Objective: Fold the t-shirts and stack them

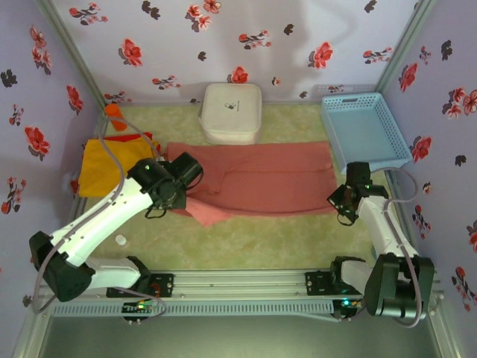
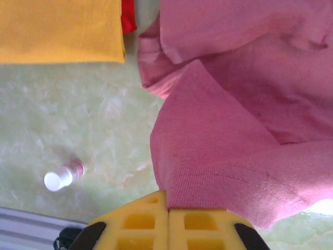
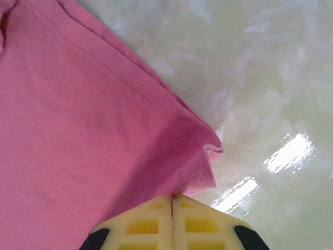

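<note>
**Pink t-shirt (image 1: 261, 179) clamped at both ends**

Pink t-shirt lies spread across the middle of the surface (image 1: 246, 239), just in front of the white box (image 1: 231, 112). Left fingers (image 2: 166, 208) are closed on a hemmed flap at its left end. Right fingers (image 3: 171, 208) are closed on its near right corner. Yellow t-shirt (image 1: 104, 168) lies flat at the far left, with a red t-shirt (image 2: 127, 15) showing at its edge. Blue basket (image 1: 365, 130) sits at the right rear.
</note>
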`<state>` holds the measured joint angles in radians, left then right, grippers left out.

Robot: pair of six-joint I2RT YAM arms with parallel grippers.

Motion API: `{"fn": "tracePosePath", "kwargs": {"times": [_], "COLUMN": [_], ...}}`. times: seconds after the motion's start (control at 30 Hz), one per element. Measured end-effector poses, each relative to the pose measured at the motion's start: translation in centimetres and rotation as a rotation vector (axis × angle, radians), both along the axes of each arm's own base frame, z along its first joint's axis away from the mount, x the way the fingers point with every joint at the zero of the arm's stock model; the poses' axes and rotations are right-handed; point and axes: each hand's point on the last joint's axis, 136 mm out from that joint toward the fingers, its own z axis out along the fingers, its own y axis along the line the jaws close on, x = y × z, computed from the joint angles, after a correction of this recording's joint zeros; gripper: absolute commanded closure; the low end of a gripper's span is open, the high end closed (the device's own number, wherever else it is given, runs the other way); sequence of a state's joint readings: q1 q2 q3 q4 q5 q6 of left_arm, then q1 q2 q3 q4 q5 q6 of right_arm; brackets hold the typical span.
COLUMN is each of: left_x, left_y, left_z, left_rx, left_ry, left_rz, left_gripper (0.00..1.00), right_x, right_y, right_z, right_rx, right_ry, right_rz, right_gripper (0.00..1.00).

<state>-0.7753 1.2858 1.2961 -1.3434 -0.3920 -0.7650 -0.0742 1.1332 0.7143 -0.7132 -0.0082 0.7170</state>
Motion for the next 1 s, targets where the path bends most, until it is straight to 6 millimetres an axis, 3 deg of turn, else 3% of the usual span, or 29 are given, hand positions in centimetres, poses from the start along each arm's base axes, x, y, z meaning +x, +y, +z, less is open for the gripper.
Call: {"fn": "tracePosePath", "kwargs": {"times": [0.2,0.43,0.7,1.0], "left_x": [3.1,5.9,9.1,11.3], "left_y": [-0.3,0.3,0.6,0.7], "left_z": [-0.1,-1.0,-1.1,-1.9], "left_rx": [0.030,0.076,0.117,0.188], "left_ry": [0.011,0.045,0.069,0.113], "left_rz": [-0.027,-0.044,-0.027,-0.025], "left_gripper": [1.00,1.00,1.00,1.00], "right_x": [3.1,6.5,9.2,11.1], "right_y": [0.1,0.3,0.5,0.5], "right_z": [0.9,0.4,1.0,-0.2], "right_rx": [0.015,0.035,0.049,0.057], "right_ry": [-0.003,0.019,-0.010,0.010], "right_rz": [0.023,0.057,0.075,0.086], "right_gripper": [1.00,1.00,1.00,1.00]}}
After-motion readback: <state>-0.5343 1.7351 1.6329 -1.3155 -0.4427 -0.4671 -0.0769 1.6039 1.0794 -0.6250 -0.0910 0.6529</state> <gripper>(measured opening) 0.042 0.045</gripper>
